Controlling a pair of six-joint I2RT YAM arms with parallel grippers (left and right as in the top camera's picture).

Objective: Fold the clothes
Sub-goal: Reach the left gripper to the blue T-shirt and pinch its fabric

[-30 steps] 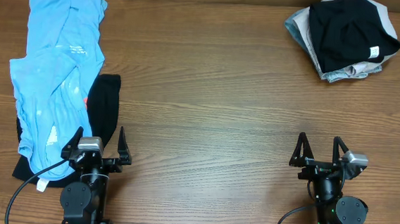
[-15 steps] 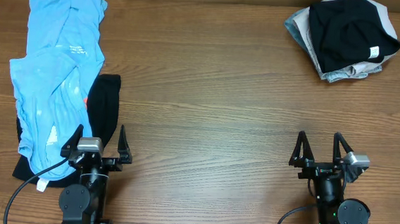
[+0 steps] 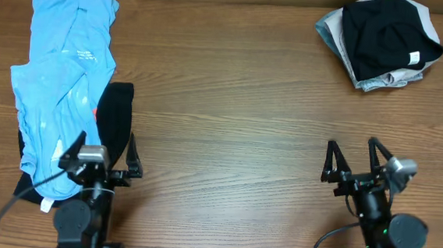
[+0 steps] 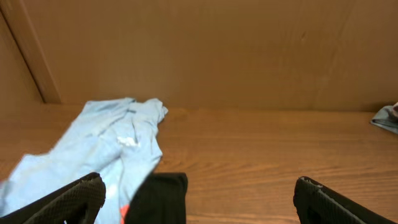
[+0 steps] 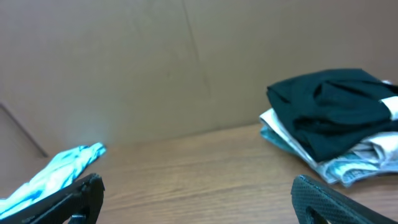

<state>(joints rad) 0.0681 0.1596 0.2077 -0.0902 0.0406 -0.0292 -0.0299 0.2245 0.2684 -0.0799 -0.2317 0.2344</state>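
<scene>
Blue T-shirt (image 3: 60,89) is lying crumpled along the worktop's (image 3: 231,101) left edge, overlapping a black garment (image 3: 117,109). Left gripper (image 3: 107,149) is raised well above the near end of both, spread wide and holding nothing. Right gripper (image 3: 351,153) is likewise gaping empty, well apart from a folded pile (image 3: 387,42) at far right. Risk: one pinch may be catching both layers, dragging the black cloth along.

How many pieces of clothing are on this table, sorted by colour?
Light blue: 1, the T-shirt.
Black: 2, the loose black garment partly under the T-shirt, and the folded black piece at the far right.
Pale grey or white: at least 1, the pale layers beneath that folded black piece; their exact number is hidden.
Total: at least 4.
</scene>
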